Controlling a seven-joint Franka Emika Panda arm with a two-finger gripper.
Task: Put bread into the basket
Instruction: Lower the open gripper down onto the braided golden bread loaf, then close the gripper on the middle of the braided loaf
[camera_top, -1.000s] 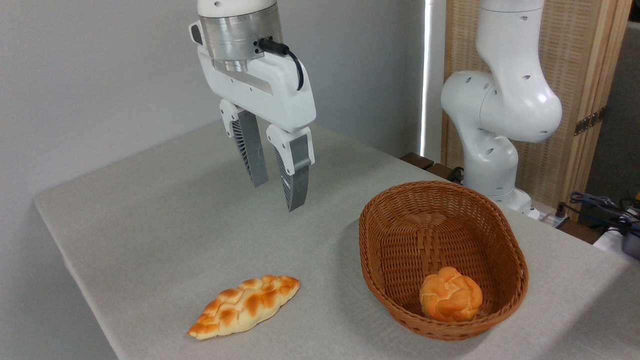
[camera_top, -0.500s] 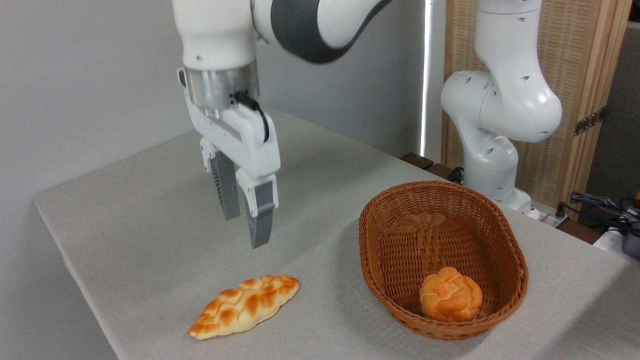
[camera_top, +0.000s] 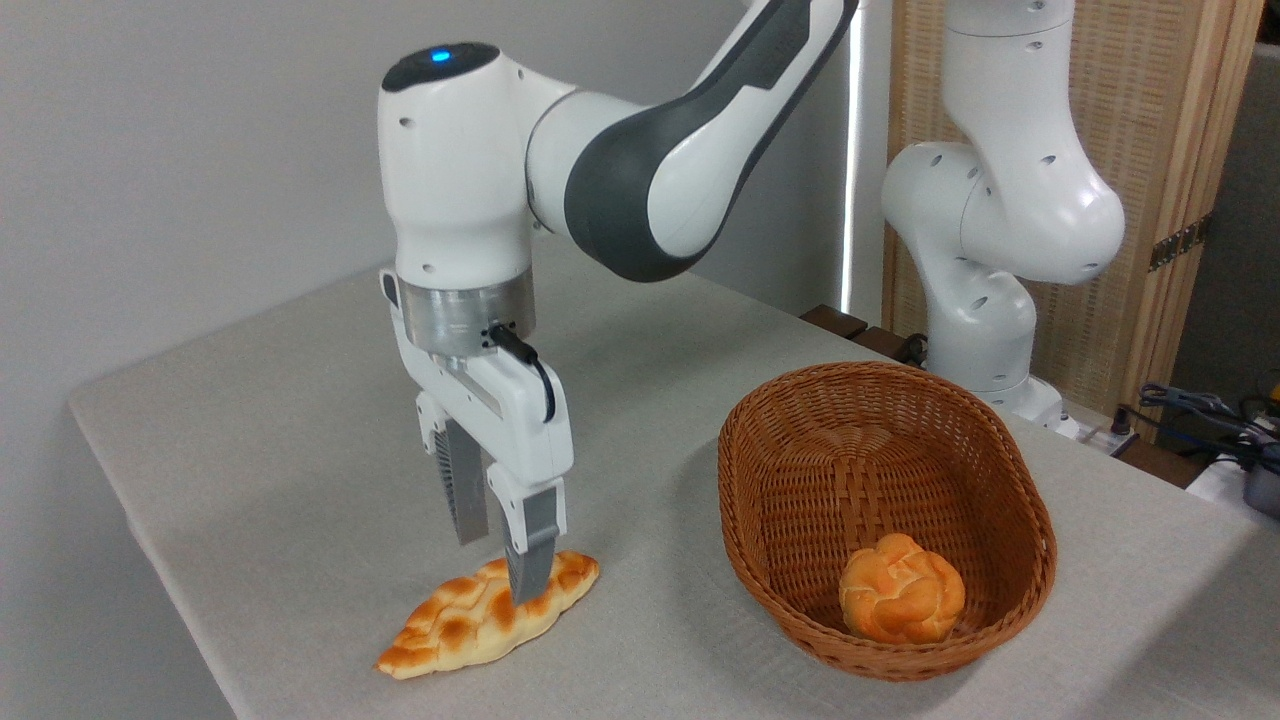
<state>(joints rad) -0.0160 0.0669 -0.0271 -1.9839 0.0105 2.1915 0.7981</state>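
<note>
Bread (camera_top: 470, 625) lies flat on the grey tablecloth (camera_top: 300, 450) near the front edge, its long braided body running from a pointed tip at lower left up to the right, and it has not left the table. I hang over its right-hand half with my gripper (camera_top: 500, 565) pointing straight down and the fingers parted, nothing between them; the nearer finger's tip overlaps the crust in this view, though I cannot tell whether it actually touches the loaf or sits just above it, and the farther finger stands behind the loaf's back edge. So I judge the work barely begun: the approach is made, but the grasp is not. The basket (camera_top: 1000, 470) stands well apart to the right, open side up, and already has a small round roll (camera_top: 900, 588) resting at its near end, which leaves the far part of its floor bare for the long loaf. What remains for me is to settle around the loaf's width, close on it, lift it clear, carry it over the wicker rim and let it go inside without landing it on the roll.
</note>
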